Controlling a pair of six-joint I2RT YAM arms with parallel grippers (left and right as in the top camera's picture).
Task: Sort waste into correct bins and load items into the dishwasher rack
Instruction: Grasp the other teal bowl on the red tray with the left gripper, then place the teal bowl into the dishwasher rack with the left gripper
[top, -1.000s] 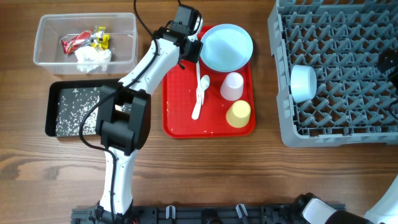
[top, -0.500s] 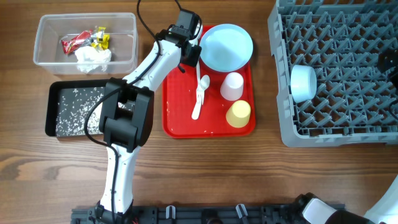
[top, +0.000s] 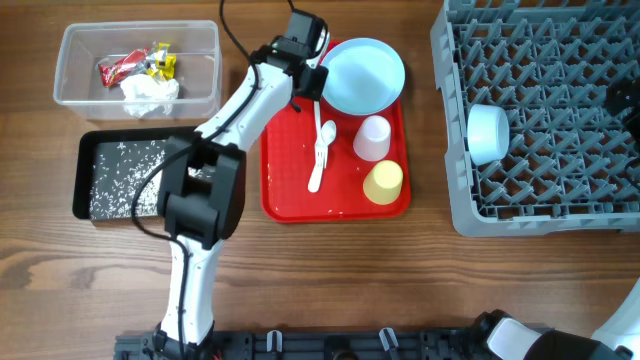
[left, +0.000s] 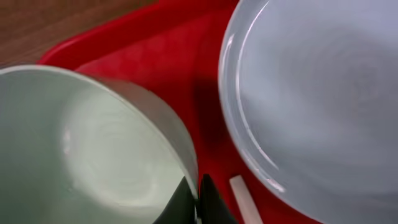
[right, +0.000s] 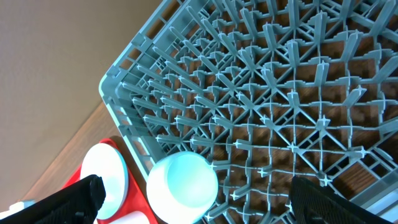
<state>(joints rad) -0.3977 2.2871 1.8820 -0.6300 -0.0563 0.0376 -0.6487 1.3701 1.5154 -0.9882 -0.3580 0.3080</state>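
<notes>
My left gripper (left: 198, 202) is shut on the rim of a pale bowl (left: 93, 149) at the red tray's far left corner; in the overhead view the gripper (top: 308, 78) covers that bowl. The light-blue plate (top: 365, 75) lies just to its right. On the tray also stand a white cup (top: 373, 138) and a yellow cup (top: 383, 182), beside the white spoon and fork (top: 320, 150). A second bowl (right: 182, 186) rests in the grey rack (top: 560, 180), with my right gripper (right: 196, 186) wide open above it, holding nothing.
The clear tub (top: 70, 40) at the far left holds a napkin (top: 150, 95) and wrappers (top: 120, 68). In front of it, the black tray (top: 85, 180) holds white grains (top: 125, 180). The red tray (top: 335, 205) sits between the bins and the rack.
My left gripper has closed onto the bowl's rim and shifted slightly toward the tray's far corner. The right gripper has stayed put.
</notes>
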